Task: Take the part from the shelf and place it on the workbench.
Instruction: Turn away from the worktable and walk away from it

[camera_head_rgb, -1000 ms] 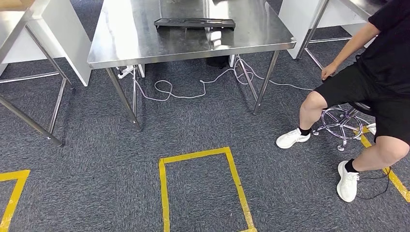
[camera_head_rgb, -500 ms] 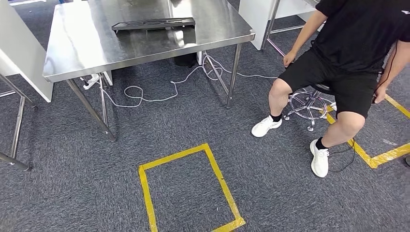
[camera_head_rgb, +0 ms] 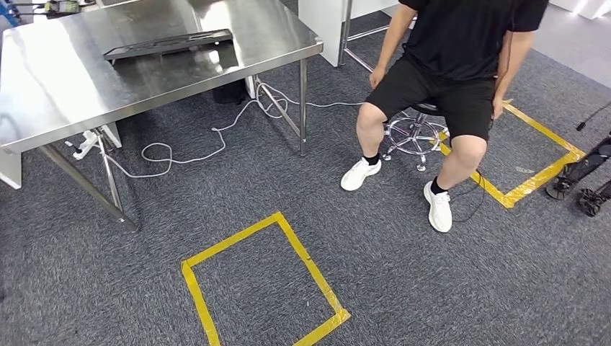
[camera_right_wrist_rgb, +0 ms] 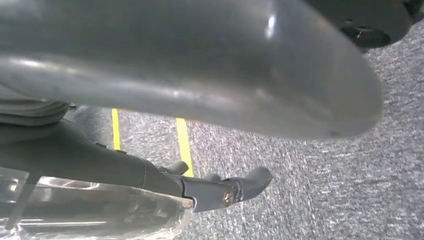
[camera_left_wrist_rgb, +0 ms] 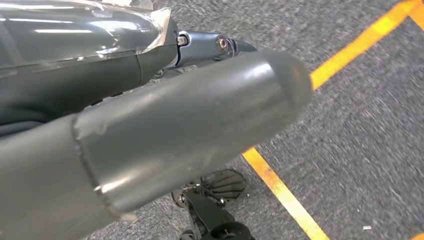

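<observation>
A black part point(camera_head_rgb: 169, 44) lies on the steel surface point(camera_head_rgb: 65, 86). Both hands, left hand point(camera_left_wrist_rgb: 165, 125) and right hand point(camera_right_wrist_rgb: 200, 75), hang empty, fingers apart. Placing looks done; next, walking to the shelf, unseen here.

**Where your cameras sit**

Your head view looks down from high onto grey carpet point(camera_head_rgb: 403, 288) and a steel workbench point(camera_head_rgb: 65, 86). Each wrist view sits close behind its hand, left hand point(camera_left_wrist_rgb: 165, 130), right hand point(camera_right_wrist_rgb: 200, 70), sharing that carpet and its yellow tape point(camera_head_rgb: 216, 249)
</observation>
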Available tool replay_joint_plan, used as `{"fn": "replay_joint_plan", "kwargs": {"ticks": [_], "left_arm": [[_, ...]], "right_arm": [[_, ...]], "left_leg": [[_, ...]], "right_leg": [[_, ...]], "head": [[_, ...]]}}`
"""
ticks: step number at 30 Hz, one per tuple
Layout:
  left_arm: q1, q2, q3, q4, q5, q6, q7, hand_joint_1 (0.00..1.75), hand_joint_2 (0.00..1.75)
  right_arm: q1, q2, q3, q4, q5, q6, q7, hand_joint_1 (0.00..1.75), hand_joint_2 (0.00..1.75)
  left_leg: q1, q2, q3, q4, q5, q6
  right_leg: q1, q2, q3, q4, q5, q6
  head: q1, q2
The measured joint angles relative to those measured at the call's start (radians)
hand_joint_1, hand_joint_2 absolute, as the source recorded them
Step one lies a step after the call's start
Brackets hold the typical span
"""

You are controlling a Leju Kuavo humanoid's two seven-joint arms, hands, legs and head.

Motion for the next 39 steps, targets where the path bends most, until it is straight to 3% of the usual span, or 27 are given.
{"fn": "replay_joint_plan", "kwargs": {"ticks": [1, 3, 5, 7, 8, 9, 10, 12, 14, 16, 17, 19, 21, 23, 24, 25, 27, 29, 31, 32, 34, 36, 37, 38, 39], "left_arm": [[-0.002, -0.001, 0.000, 0.000, 0.001, 0.002, 0.000, 0.00, 0.00], [-0.005, -0.003, 0.002, 0.000, 0.004, 0.009, -0.001, 0.00, 0.00], [-0.002, -0.005, 0.007, 0.002, 0.010, 0.014, -0.002, 0.00, 0.00], [0.006, -0.006, 0.015, 0.003, 0.012, 0.018, -0.002, 0.00, 0.00], [0.008, -0.006, 0.017, 0.004, 0.012, 0.018, -0.002, 0.00, 0.00], [0.010, -0.007, 0.019, 0.004, 0.012, 0.018, -0.003, 0.00, 0.00], [0.010, -0.007, 0.019, 0.004, 0.011, 0.017, -0.003, 0.00, 0.00], [0.011, -0.007, 0.023, 0.004, 0.011, 0.018, -0.002, 0.00, 0.00], [0.010, -0.007, 0.025, 0.005, 0.012, 0.022, 0.003, 0.00, 0.00], [0.008, -0.007, 0.026, 0.005, 0.012, 0.029, 0.013, 0.00, 0.00], [0.006, -0.008, 0.027, 0.005, 0.012, 0.031, 0.018, 0.00, 0.00], [0.005, -0.008, 0.030, 0.005, 0.013, 0.035, 0.027, 0.00, 0.00], [0.008, -0.007, 0.037, 0.005, 0.016, 0.037, 0.040, 0.00, 0.00], [0.011, -0.007, 0.043, 0.005, 0.017, 0.039, 0.054, 0.00, 0.00], [0.011, -0.006, 0.045, 0.005, 0.015, 0.039, 0.059, 0.00, 0.00], [0.011, -0.006, 0.046, 0.005, 0.012, 0.039, 0.062, 0.00, 0.00], [0.011, -0.005, 0.046, 0.005, 0.006, 0.038, 0.067, 0.00, 0.00], [0.011, -0.001, 0.046, 0.005, 0.003, 0.036, 0.070, 0.00, 0.00], [0.008, 0.004, 0.046, 0.005, 0.003, 0.033, 0.072, 0.00, 0.00], [0.007, 0.008, 0.046, 0.005, 0.003, 0.031, 0.072, 0.00, 0.00], [0.006, 0.014, 0.047, 0.005, 0.005, 0.027, 0.071, 0.00, 0.00], [0.012, 0.023, 0.051, 0.005, 0.012, 0.028, 0.070, 0.00, 0.00], [0.017, 0.026, 0.056, 0.005, 0.018, 0.030, 0.070, 0.00, 0.00], [0.021, 0.028, 0.062, 0.005, 0.024, 0.034, 0.070, 0.00, 0.00], [0.023, 0.030, 0.068, 0.005, 0.029, 0.039, 0.071, 0.00, 0.00]], "right_arm": [[0.002, 0.000, 0.000, 0.000, 0.002, 0.000, 0.004, 0.00, 0.00], [0.005, 0.000, 0.000, 0.001, 0.008, 0.002, 0.013, 0.00, 0.00], [0.005, 0.003, 0.000, 0.001, 0.013, 0.003, 0.018, 0.00, 0.00], [0.006, 0.008, 0.000, 0.001, 0.015, 0.004, 0.020, 0.00, 0.00], [0.008, 0.012, 0.000, 0.001, 0.016, 0.004, 0.020, 0.00, 0.00], [0.010, 0.015, 0.000, 0.002, 0.017, 0.003, 0.020, 0.00, 0.00], [0.012, 0.019, 0.000, 0.002, 0.018, 0.002, 0.020, 0.00, 0.00], [0.012, 0.028, 0.000, 0.002, 0.023, -0.001, 0.023, 0.00, 0.00], [0.007, 0.036, 0.001, 0.002, 0.034, -0.003, 0.030, 0.00, 0.00], [0.006, 0.044, 0.003, 0.002, 0.048, -0.006, 0.038, 0.00, 0.00], [0.006, 0.047, 0.004, 0.003, 0.054, -0.007, 0.041, 0.00, 0.00], [0.005, 0.053, 0.008, 0.004, 0.067, -0.010, 0.047, 0.00, 0.00], [0.001, 0.059, 0.018, 0.004, 0.087, -0.010, 0.061, 0.00, 0.00], [-0.001, 0.066, 0.030, 0.004, 0.103, -0.006, 0.081, 0.00, 0.00], [0.000, 0.069, 0.035, 0.004, 0.108, -0.005, 0.092, 0.00, 0.00], [0.001, 0.072, 0.039, 0.004, 0.111, -0.004, 0.100, 0.00, 0.00], [-0.001, 0.078, 0.047, 0.004, 0.115, -0.004, 0.110, 0.00, 0.00], [-0.005, 0.085, 0.052, 0.004, 0.118, -0.003, 0.116, 0.00, 0.00], [-0.006, 0.094, 0.054, 0.004, 0.118, -0.003, 0.123, 0.00, 0.00], [-0.005, 0.100, 0.054, 0.004, 0.119, -0.003, 0.126, 0.00, 0.00], [-0.004, 0.109, 0.057, 0.005, 0.125, -0.004, 0.134, 0.00, 0.00], [-0.004, 0.119, 0.063, 0.005, 0.136, -0.004, 0.138, 0.00, 0.00], [-0.003, 0.123, 0.067, 0.005, 0.142, -0.004, 0.138, 0.00, 0.00], [-0.001, 0.126, 0.072, 0.005, 0.148, -0.004, 0.137, 0.00, 0.00], [0.001, 0.130, 0.076, 0.005, 0.154, -0.004, 0.136, 0.00, 0.00]], "left_leg": [[0.002, 0.006, 0.002, 0.000, -0.002, -0.006], [0.011, -0.028, -0.006, 0.027, -0.028, -0.019], [0.016, -0.093, -0.048, 0.130, -0.098, -0.024], [0.017, -0.121, -0.105, 0.261, -0.161, -0.023], [0.017, -0.124, -0.118, 0.292, -0.165, -0.022], [0.018, -0.126, -0.112, 0.284, -0.149, -0.022], [0.020, -0.131, -0.089, 0.238, -0.117, -0.021], [0.026, -0.169, -0.025, 0.106, -0.054, -0.020], [0.027, -0.203, 0.004, 0.038, -0.036, -0.017], [0.021, -0.191, 0.003, 0.033, -0.035, -0.005], [0.019, -0.178, 0.003, 0.028, -0.030, 0.005], [0.019, -0.151, 0.002, 0.018, -0.019, 0.023], [0.016, -0.118, -0.001, 0.015, -0.017, 0.031], [0.012, -0.087, -0.004, 0.015, -0.017, 0.031], [0.011, -0.073, -0.005, 0.016, -0.017, 0.031], [0.011, -0.061, -0.005, 0.016, -0.017, 0.030], [0.008, -0.037, -0.001, 0.016, -0.020, 0.025], [0.003, -0.018, 0.005, 0.017, -0.024, 0.014], [0.002, 0.001, 0.013, 0.015, -0.026, 0.002], [0.005, -0.001, 0.015, 0.017, -0.030, -0.006], [0.012, -0.040, 0.002, 0.056, -0.063, -0.016], [0.015, -0.098, -0.048, 0.171, -0.134, -0.019], [0.015, -0.115, -0.080, 0.241, -0.166, -0.020], [0.015, -0.122, -0.104, 0.290, -0.182, -0.021], [0.016, -0.125, -0.114, 0.309, -0.178, -0.023]], "right_leg": [[-0.003, 0.012, -0.002, 0.000, 0.002, -0.008], [-0.013, 0.032, -0.001, -0.002, 0.008, -0.025], [-0.017, 0.053, -0.002, -0.004, 0.014, -0.042], [-0.011, 0.078, -0.008, -0.003, 0.018, -0.050], [-0.008, 0.092, -0.010, -0.002, 0.019, -0.051], [-0.007, 0.106, -0.010, -0.001, 0.020, -0.051], [-0.007, 0.121, -0.010, 0.002, 0.020, -0.050], [-0.004, 0.148, -0.014, 0.013, 0.019, -0.047], [-0.001, 0.171, -0.026, 0.021, 0.021, -0.036], [-0.002, 0.193, -0.041, 0.019, 0.029, -0.019], [-0.002, 0.187, -0.048, 0.021, 0.031, -0.013], [0.002, 0.139, -0.079, 0.068, 0.005, -0.012], [0.000, 0.088, -0.139, 0.190, -0.056, -0.019], [-0.003, 0.078, -0.184, 0.295, -0.095, -0.014], [-0.005, 0.075, -0.179, 0.298, -0.093, -0.007], [-0.005, 0.069, -0.151, 0.258, -0.077, 0.002], [-0.004, 0.030, -0.063, 0.114, -0.032, 0.012], [0.004, -0.005, -0.013, 0.024, -0.005, 0.004], [0.011, 0.005, -0.016, 0.015, 0.001, -0.010], [0.005, 0.017, -0.016, 0.014, 0.004, -0.017], [-0.007, 0.039, -0.015, 0.010, 0.011, -0.034], [-0.009, 0.060, -0.016, 0.009, 0.016, -0.048], [-0.007, 0.073, -0.018, 0.009, 0.018, -0.053], [-0.006, 0.087, -0.019, 0.009, 0.018, -0.054], [-0.005, 0.101, -0.019, 0.010, 0.018, -0.053]], "head": [[-0.002, 0.000], [-0.004, 0.000], [-0.007, 0.000], [-0.007, 0.000], [-0.007, 0.000], [-0.007, 0.000], [-0.007, 0.000], [-0.007, 0.000], [-0.006, 0.000], [-0.006, 0.000], [-0.006, 0.000], [-0.003, 0.000], [0.001, 0.000], [0.002, 0.000], [0.002, 0.000], [0.002, 0.000], [0.002, 0.000], [0.001, 0.000], [-0.001, 0.000], [-0.002, 0.000], [-0.006, 0.000], [-0.010, 0.000], [-0.010, 0.000], [-0.011, 0.000], [-0.011, 0.000]]}}
